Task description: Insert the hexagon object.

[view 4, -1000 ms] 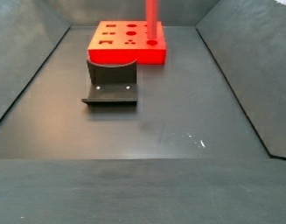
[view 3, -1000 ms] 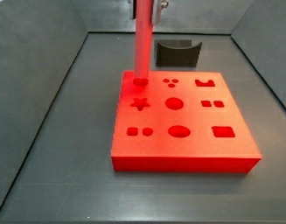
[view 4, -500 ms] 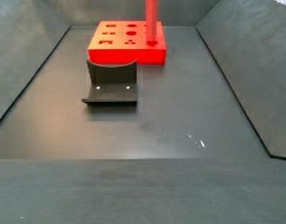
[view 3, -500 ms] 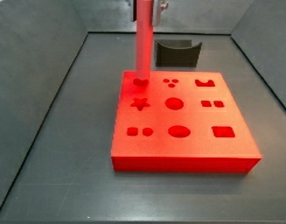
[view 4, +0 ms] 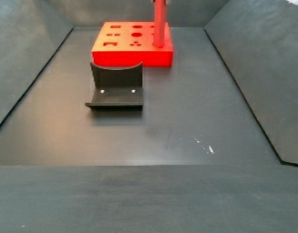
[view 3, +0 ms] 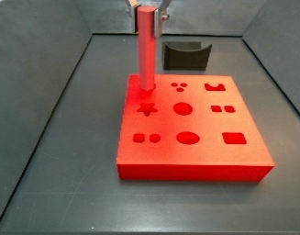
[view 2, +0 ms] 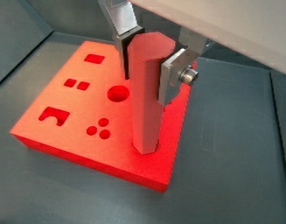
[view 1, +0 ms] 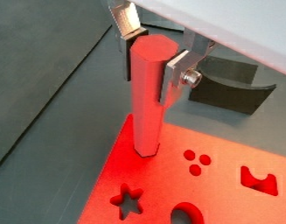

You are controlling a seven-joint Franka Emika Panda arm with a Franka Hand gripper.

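The dark floor [view 4: 176,118] carries the red block [view 4: 127,45] (holed) and the fixture [view 4: 116,86].

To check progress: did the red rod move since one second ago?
Yes. The rod went down into the red block; its top and the gripper now sit lower.

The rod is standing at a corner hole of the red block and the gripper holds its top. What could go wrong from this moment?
1. The gripper grips only the top of the hexagon object, so a slight tilt could jam the rod in its corner hole in the red block.
2. If the hexagon faces are not aligned with the hole, pushing down may shift the block.
3. Opening too early could let the tall rod lean.
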